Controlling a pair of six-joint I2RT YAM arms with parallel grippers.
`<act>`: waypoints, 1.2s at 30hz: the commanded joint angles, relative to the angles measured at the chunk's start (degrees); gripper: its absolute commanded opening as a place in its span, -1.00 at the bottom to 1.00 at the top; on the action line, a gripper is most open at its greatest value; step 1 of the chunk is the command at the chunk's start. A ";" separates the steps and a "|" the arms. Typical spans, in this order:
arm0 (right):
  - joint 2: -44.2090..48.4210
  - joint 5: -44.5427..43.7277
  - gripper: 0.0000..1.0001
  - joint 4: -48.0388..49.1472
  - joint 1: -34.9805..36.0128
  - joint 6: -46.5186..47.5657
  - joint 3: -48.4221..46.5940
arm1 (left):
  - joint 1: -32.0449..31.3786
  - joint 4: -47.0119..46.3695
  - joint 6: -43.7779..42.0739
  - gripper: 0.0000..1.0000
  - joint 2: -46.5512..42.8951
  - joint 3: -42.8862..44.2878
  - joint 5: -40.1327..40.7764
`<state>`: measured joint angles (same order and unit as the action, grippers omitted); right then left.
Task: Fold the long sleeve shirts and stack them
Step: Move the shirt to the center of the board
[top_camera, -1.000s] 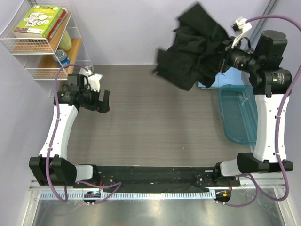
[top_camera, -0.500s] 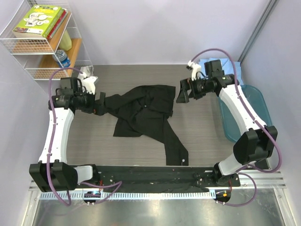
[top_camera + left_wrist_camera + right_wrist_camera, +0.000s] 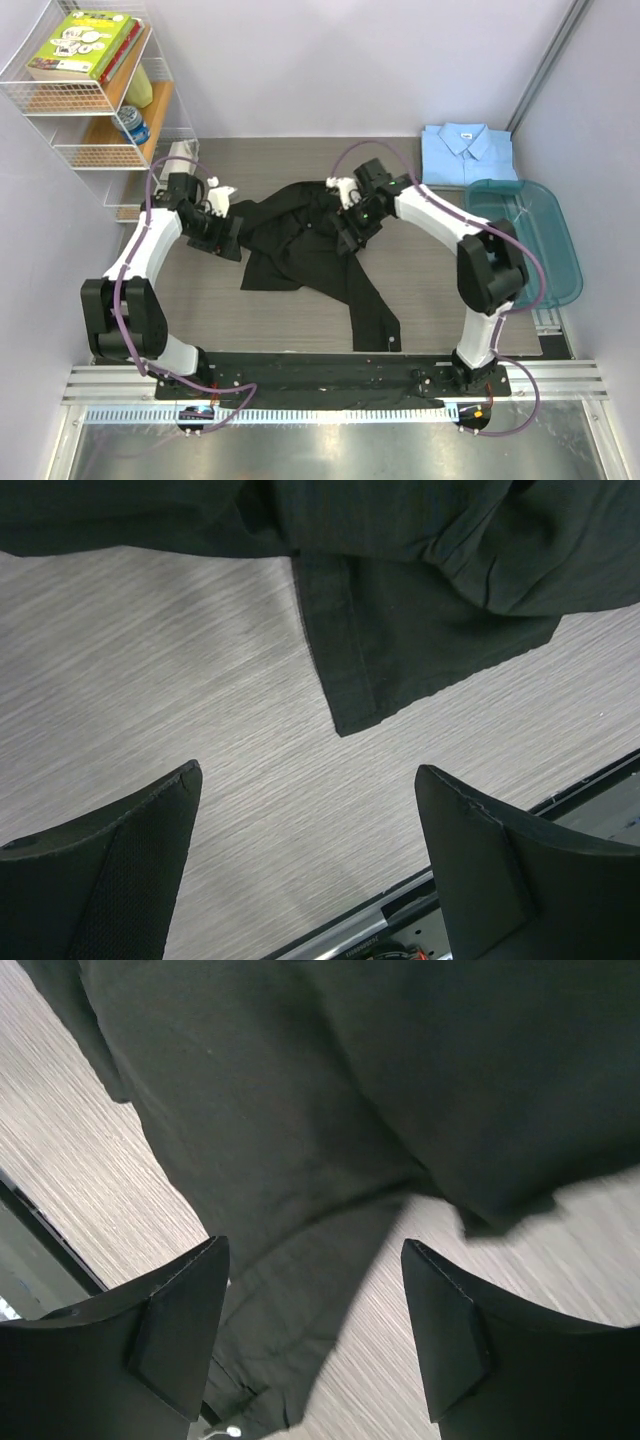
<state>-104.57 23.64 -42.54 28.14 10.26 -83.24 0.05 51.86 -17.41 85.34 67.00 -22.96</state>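
The black long sleeve shirt (image 3: 300,250) lies crumpled in the middle of the table, one sleeve trailing toward the near edge. The light blue long sleeve shirt (image 3: 466,152) lies folded at the back right. My left gripper (image 3: 228,236) hovers at the black shirt's left edge. It stands open over bare table (image 3: 308,770), with a hem of the black shirt (image 3: 420,630) just ahead of its fingers. My right gripper (image 3: 350,232) is over the shirt's right side, open and empty (image 3: 312,1243), with black cloth (image 3: 300,1110) spread beneath it.
A teal plastic tub (image 3: 560,270) stands at the right edge, next to the blue shirt. A white wire shelf (image 3: 95,100) with books and a can is at the back left. A black rail (image 3: 320,370) runs along the near edge.
A second ago the right gripper held the black shirt up at the back right. The shirt now lies on the table, released. Both arms have moved in over its two sides.
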 commanded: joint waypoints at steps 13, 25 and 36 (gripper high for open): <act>-1.86 -9.99 0.53 1.50 6.75 -1.82 14.59 | -2.08 -3.95 -2.81 0.76 0.44 -3.81 2.92; 11.49 -9.05 -0.98 -10.10 -8.78 5.37 -33.09 | -0.32 -5.71 1.41 0.77 -1.49 3.57 -2.70; 18.00 -19.94 -0.98 3.52 -9.95 8.98 -36.29 | -0.32 -16.78 3.87 0.81 1.23 2.79 1.08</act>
<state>-83.29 7.75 -41.01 18.22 17.80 -122.04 -0.45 41.39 -14.70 84.99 69.30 -22.11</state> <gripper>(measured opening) 0.026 0.903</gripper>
